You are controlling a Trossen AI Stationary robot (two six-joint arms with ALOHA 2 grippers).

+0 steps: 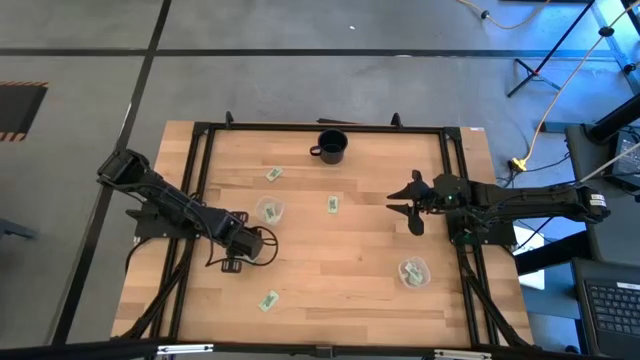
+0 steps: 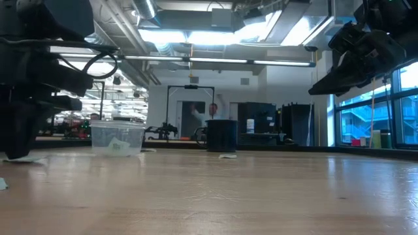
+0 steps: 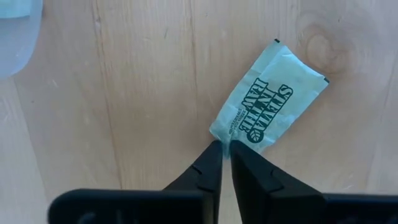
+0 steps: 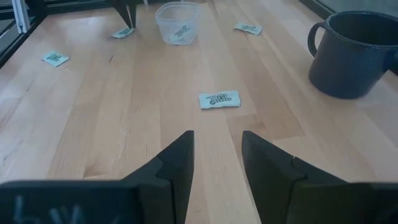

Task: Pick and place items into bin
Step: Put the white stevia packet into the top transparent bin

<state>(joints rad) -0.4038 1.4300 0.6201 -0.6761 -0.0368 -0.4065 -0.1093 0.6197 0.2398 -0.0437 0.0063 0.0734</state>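
Observation:
Small green-and-white packets lie flat on the wooden table: one [image 1: 273, 174] near the black mug, one [image 1: 332, 204] mid-table, one [image 1: 268, 300] by the near edge. My left gripper [image 3: 224, 151] points down beside a clear cup [image 1: 270, 210], shut on another packet [image 3: 267, 102]. That packet also shows under the left gripper in the right wrist view [image 4: 122, 32]. My right gripper [image 4: 217, 146] is open and hovers above the table's right side [image 1: 408, 207]. The mid-table packet [image 4: 219, 99] lies ahead of its fingers. My left gripper pinches the packet by the short edge [image 3: 227, 140] nearest the fingers, between its two fingertips. The fingers come from above, pointing down. The rest of the packet lies flat on the table.
The black mug [image 1: 330, 147] stands near the far edge. A second clear cup [image 1: 413, 272] holding a packet sits at the near right. The left cup [image 2: 117, 138] also holds a packet. A black frame rail [image 1: 200, 160] runs around the tabletop.

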